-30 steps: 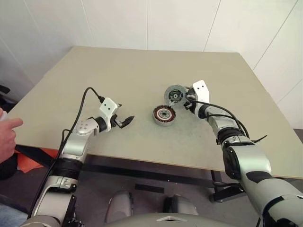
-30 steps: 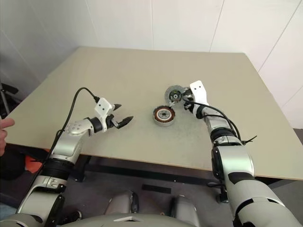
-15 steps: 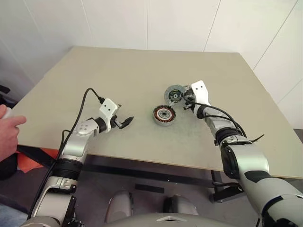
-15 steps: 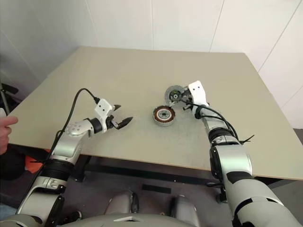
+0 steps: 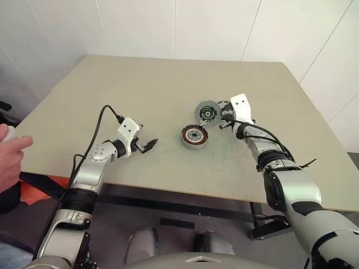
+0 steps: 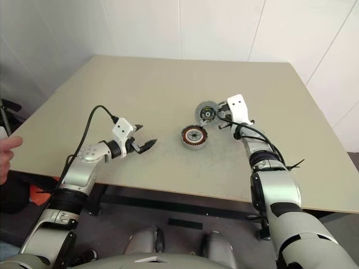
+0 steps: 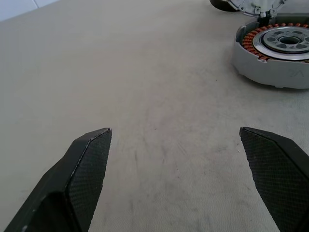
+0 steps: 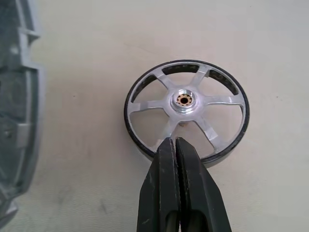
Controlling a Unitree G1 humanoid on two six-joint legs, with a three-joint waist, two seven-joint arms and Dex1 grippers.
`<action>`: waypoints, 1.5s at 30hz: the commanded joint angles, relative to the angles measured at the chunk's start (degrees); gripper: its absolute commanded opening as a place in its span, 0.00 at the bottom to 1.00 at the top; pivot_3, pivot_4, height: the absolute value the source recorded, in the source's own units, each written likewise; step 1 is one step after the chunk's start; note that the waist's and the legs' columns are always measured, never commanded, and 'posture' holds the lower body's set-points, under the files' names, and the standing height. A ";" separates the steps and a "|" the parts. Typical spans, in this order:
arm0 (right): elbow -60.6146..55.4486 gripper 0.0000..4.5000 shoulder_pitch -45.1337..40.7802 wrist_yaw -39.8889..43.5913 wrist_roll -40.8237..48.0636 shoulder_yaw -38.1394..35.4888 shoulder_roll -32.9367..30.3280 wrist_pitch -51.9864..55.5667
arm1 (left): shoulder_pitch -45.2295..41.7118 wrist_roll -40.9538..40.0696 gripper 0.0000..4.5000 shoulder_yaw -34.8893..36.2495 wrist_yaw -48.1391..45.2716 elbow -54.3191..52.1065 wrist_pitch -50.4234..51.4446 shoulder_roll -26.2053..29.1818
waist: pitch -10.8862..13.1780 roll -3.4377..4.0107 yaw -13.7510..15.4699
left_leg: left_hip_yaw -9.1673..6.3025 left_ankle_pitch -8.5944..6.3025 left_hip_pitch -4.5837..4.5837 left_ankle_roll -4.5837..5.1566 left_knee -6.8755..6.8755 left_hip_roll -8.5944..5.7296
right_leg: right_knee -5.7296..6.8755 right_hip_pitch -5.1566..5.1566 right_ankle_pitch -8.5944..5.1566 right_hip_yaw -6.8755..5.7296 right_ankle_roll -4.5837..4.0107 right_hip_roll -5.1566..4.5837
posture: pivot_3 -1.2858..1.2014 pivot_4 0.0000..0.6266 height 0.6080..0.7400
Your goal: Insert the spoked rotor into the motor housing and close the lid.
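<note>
My right gripper (image 8: 178, 145) is shut at the rotor (image 8: 187, 110) rim beside the housing (image 5: 194, 136). I'd grip the rotor, lift level and centre it over the windings. My left gripper (image 7: 176, 140) waits with its 2 fingers apart.

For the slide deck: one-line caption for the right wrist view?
Right claw, shut, at the near rim of the rotor lying flat on the table.

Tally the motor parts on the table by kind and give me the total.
motor housing: 1
lid: 1
spoked rotor: 1
Total: 3
</note>
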 commanded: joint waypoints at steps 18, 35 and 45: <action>1.49 0.47 -4.45 -0.62 19.33 -21.51 0.57 17.91 | -0.01 1.01 1.00 -0.89 0.05 -0.57 -2.05 0.99 | 0.00 0.01 0.06 | 0.02 0.00 0.00 0.00 -0.01 0.00 | -0.01 -0.01 0.00 0.00 0.00 0.00 | 0.52 0.00 1.00; 0.06 0.44 -4.62 3.43 13.42 -14.67 3.62 13.42 | 0.29 1.92 1.00 -0.75 0.12 -0.18 -2.73 1.32 | 0.01 0.01 -0.02 | 0.03 0.00 0.02 -0.01 -0.04 0.01 | -0.01 -0.04 0.00 0.00 0.00 0.00 | 0.52 0.00 1.00; 0.37 0.03 -4.38 2.80 12.82 -13.90 3.53 12.48 | 0.40 2.27 1.00 -0.89 0.32 0.23 -3.30 1.21 | 0.01 0.02 0.10 | 0.03 -0.01 -0.04 0.01 -0.09 0.00 | -0.11 -0.04 0.00 0.00 0.00 0.00 | 0.52 0.00 1.00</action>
